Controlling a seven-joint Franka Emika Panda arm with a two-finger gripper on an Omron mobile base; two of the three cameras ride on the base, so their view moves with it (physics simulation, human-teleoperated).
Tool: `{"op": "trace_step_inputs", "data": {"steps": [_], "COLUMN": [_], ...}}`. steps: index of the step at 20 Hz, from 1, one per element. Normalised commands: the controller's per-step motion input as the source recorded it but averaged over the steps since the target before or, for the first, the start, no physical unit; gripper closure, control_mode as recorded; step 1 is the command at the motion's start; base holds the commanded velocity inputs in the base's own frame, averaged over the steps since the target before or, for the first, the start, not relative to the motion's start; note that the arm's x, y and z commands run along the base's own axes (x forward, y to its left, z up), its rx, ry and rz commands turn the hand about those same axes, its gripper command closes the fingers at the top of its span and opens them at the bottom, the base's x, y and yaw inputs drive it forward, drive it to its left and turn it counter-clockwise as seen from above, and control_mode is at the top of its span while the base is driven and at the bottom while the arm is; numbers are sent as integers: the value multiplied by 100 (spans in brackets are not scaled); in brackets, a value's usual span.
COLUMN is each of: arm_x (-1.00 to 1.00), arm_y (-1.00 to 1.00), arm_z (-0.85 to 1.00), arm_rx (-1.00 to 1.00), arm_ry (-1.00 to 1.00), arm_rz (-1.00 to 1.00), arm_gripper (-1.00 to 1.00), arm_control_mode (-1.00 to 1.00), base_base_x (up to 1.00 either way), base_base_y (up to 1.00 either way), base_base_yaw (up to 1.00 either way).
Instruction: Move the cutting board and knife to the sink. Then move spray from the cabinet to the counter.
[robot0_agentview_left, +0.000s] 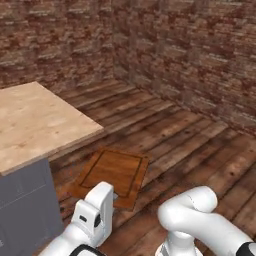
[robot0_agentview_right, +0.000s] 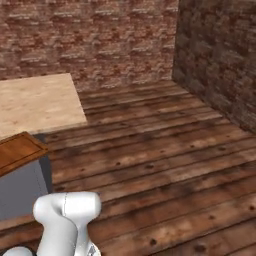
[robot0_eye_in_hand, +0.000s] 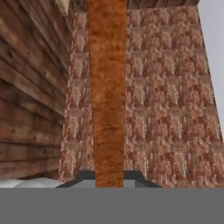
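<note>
Brick walls, plank floor; cutting board (robot0_eye_in_hand: 107, 92) clamped edge-on between fingers (robot0_eye_in_hand: 83, 177), beside counter (robot0_agentview_left: 35, 120).

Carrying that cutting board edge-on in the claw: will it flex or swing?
The cutting board looks like thick solid wood, so probably stiff. The claw grips only one edge, so the long overhang may twist or slip. Its flat faces should not roll.

Cutting board (robot0_eye_in_hand: 107, 92) edge-on between fingers (robot0_eye_in_hand: 83, 177), brick wall (robot0_eye_in_hand: 166, 100) behind
</note>
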Motion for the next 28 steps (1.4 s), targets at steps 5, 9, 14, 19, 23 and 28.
{"op": "trace_step_inputs", "data": {"steps": [5, 9, 14, 19, 23, 28], "arm_x": [0, 0, 0, 0, 0, 0], "arm_y": [0, 0, 0, 0, 0, 0], "arm_z": [0, 0, 0, 0, 0, 0], "arm_rx": [0, 0, 0, 0, 0, 0], "arm_ry": [0, 0, 0, 0, 0, 0], "arm_rz": [0, 0, 0, 0, 0, 0], "arm_gripper": [100, 100, 100, 100, 100, 100], "arm_control_mode": [100, 100, 100, 100, 100, 100], "base_base_x": [26, 21, 22, 0, -66, -78], "base_base_y": [16, 17, 21, 38, 34, 31], "base_base_yaw": [-71, -76, -76, -51, -20, -13]}}
